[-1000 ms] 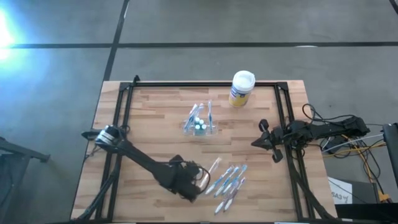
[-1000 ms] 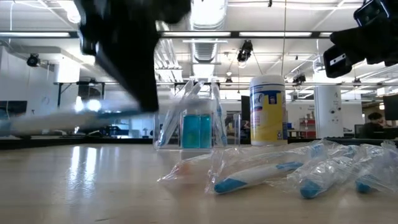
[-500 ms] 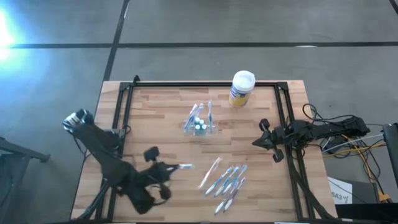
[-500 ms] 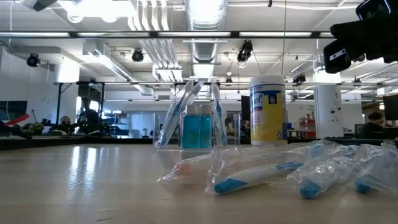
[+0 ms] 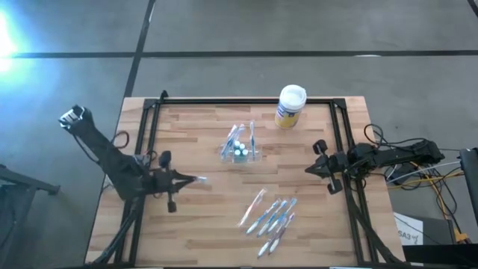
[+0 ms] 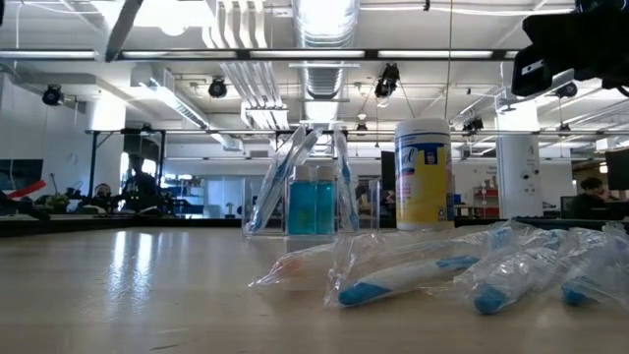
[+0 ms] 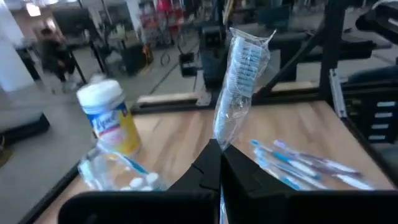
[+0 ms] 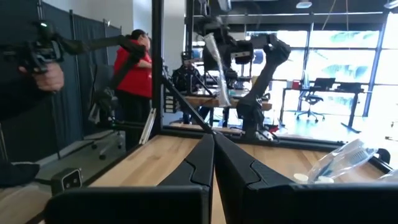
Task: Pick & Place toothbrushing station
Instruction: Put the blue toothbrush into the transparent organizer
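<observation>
While the left end effector (image 5: 178,180) is clenched on a wrapped toothbrush (image 7: 239,81) near the table's (image 5: 187,232) nine o'clock side, carrying is underway; next, aim toward the toothbrushing station (image 5: 240,148) at centre. Right end effector (image 5: 315,166) waits clenched at three o'clock.

Around the pale wooden slatted table top (image 5: 194,138) we see a grey concrete floor (image 5: 299,30) crossed by dark lines, and beyond it an open workshop with long ceiling strip lights (image 6: 324,18), bright tall windows (image 8: 329,59) and distant desks.
</observation>
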Robot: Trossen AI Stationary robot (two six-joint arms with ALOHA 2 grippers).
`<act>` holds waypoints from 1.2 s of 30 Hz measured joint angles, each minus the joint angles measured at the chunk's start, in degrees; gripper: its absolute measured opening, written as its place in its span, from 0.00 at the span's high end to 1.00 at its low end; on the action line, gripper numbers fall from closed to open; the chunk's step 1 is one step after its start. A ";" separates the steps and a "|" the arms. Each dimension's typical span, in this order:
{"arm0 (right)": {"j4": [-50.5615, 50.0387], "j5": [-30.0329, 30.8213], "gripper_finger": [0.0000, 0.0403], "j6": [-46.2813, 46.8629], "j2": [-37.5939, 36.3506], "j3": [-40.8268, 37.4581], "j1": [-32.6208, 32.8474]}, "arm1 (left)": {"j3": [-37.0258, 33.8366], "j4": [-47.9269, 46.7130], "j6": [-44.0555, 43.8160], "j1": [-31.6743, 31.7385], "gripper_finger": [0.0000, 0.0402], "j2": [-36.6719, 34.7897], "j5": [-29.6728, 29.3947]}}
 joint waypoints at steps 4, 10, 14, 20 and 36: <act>0.00 0.00 0.98 0.00 0.01 0.00 0.00 | -8.77 4.77 4.10 0.84 1.00 -8.68 0.42; 0.00 0.00 0.98 -0.83 0.04 0.00 0.00 | -17.37 5.48 2.86 0.96 1.00 -20.68 0.46; -0.10 0.00 0.98 -1.73 0.07 0.00 0.00 | -22.23 5.62 3.65 0.96 1.00 -25.04 1.05; -0.35 0.00 0.98 -3.53 0.08 0.00 0.00 | -25.85 6.15 4.42 0.94 1.00 -26.89 2.04; -0.38 -1.15 0.98 -4.05 0.08 0.00 -0.01 | -13.17 3.97 14.36 -0.28 1.00 -10.22 3.77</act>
